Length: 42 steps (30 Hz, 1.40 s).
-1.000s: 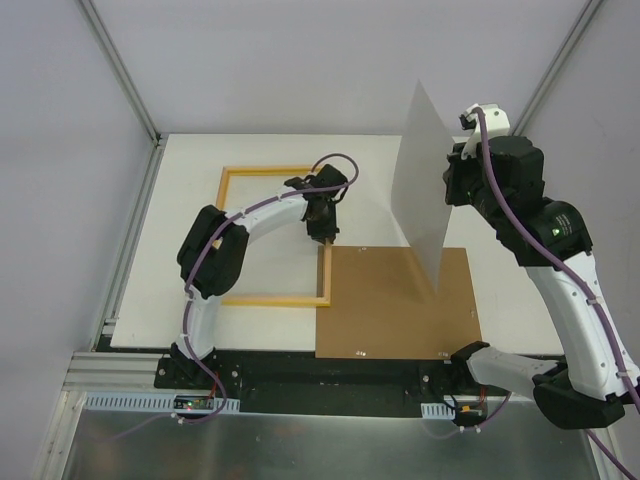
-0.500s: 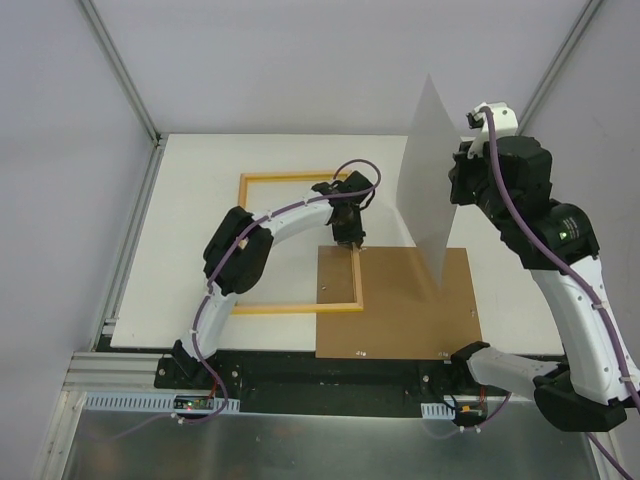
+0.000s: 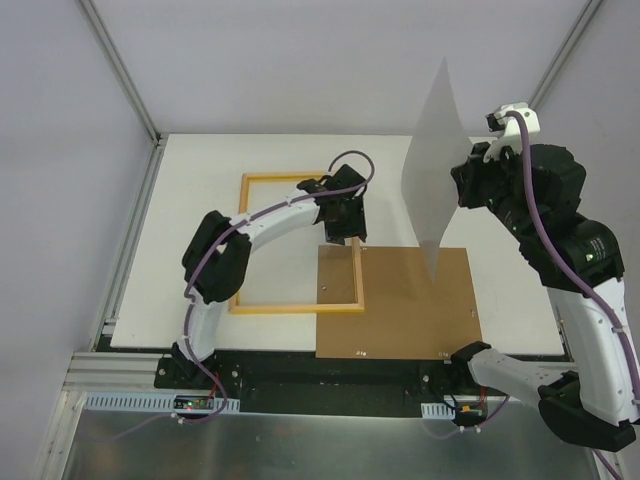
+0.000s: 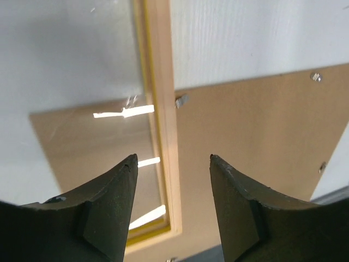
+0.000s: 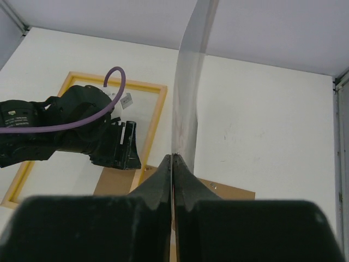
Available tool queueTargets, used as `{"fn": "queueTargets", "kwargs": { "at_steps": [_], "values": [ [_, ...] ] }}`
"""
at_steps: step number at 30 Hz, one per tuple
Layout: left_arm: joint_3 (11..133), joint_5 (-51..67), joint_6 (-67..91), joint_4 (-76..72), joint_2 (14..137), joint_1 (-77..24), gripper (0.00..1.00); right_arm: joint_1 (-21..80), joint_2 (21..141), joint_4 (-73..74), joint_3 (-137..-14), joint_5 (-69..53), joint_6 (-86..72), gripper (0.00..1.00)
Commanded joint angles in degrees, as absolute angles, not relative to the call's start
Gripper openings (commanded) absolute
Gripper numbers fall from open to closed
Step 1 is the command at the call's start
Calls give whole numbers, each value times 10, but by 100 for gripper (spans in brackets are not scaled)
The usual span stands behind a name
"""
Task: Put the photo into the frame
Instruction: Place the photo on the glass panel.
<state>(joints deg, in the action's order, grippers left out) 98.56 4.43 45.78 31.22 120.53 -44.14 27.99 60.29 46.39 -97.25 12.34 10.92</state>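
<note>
White table (image 3: 190,200): left gripper (image 4: 173,161) spread over the three-o'clock rail of the thin wooden frame (image 3: 300,177); right gripper (image 5: 172,155) pinches the upright white paper photo (image 3: 432,150).

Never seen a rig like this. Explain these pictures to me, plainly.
Two white-and-black robot arms are bolted to a white table. One picture looks down from above; the other two come from cameras on each wrist. On the table lies a thin yellow-and-wood rectangular picture frame, one corner resting over a flat brown hardboard panel. The left claw hangs open above the frame's rail, holding nothing. The right claw is shut on a large paper photo, held upright in the air, its white side showing.
</note>
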Motion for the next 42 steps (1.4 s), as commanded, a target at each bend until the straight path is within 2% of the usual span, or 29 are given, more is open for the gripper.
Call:
{"fn": "queueTargets", "kwargs": {
  "at_steps": [1, 9, 17, 22, 25, 30, 36, 42],
  "values": [
    [897, 12, 445, 303, 1062, -397, 55, 278, 613, 429, -998, 48, 80, 0],
    [674, 4, 428, 276, 837, -269, 58, 288, 654, 378, -1019, -156, -19, 0],
    [605, 26, 395, 278, 719, -208, 59, 283, 657, 319, -1037, -322, -112, 0],
    [601, 36, 375, 286, 697, -183, 59, 177, 684, 261, -965, -444, -187, 0],
    [598, 46, 366, 294, 686, -162, 60, 89, 721, 119, -864, -532, -278, 0],
    [595, 57, 351, 302, 679, -140, 60, 40, 877, 76, -833, -578, -287, 0],
    [591, 65, 336, 316, 663, -130, 61, 41, 1072, 298, -942, -512, -94, 0],
    [600, 72, 319, 332, 664, -127, 61, 78, 1207, 482, -1103, -407, 39, 0]
  ]
}}
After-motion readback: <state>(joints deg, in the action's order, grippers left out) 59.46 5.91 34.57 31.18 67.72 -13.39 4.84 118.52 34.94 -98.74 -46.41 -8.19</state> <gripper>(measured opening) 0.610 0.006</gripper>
